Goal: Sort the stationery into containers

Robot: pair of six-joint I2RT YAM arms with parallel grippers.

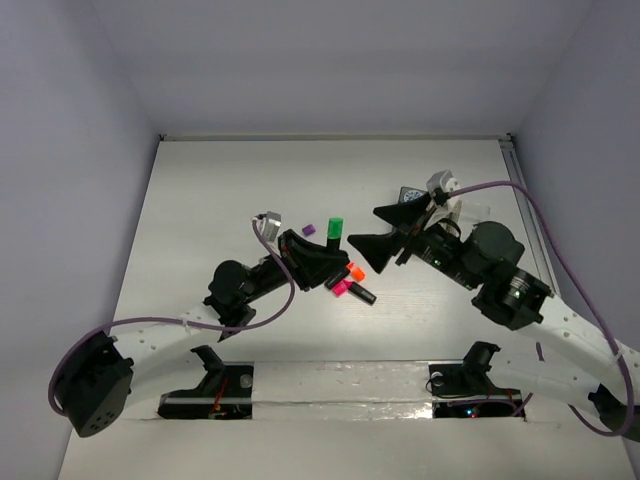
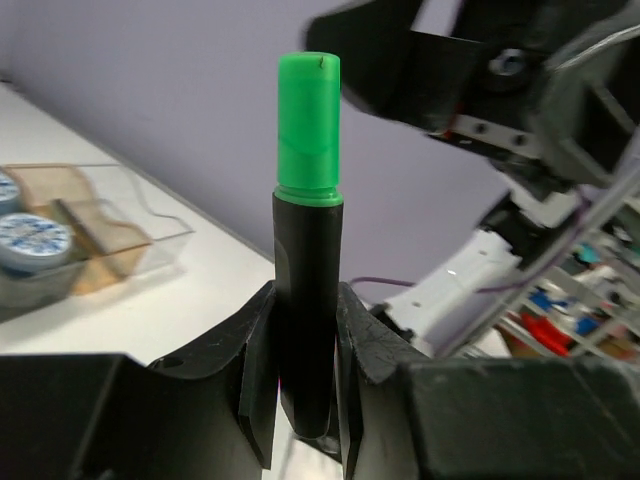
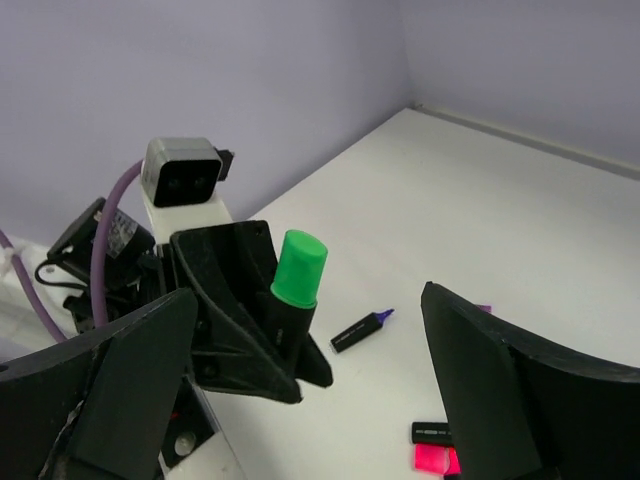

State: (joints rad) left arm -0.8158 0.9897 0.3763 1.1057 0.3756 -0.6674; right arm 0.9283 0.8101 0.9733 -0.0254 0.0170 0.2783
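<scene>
My left gripper (image 2: 307,300) is shut on the black body of a green-capped highlighter (image 2: 308,130) and holds it upright above the table. My right gripper (image 1: 364,226) stands wide open just right of that highlighter (image 1: 335,229), with nothing between its fingers (image 3: 520,390). An uncapped purple-tipped marker (image 3: 360,329) lies on the table behind the held highlighter. A black marker (image 1: 361,295) lies near an orange cap (image 1: 355,270) and a pink cap (image 1: 342,288). A purple cap (image 1: 308,229) lies apart. The clear box (image 2: 150,225) with a tan insert holds round blue-and-white pieces (image 2: 32,238).
In the top view the clear box (image 1: 408,195) is mostly hidden behind the right arm. The right arm's wrist and cable fill the upper right of the left wrist view. Walls close the table at the back and on both sides.
</scene>
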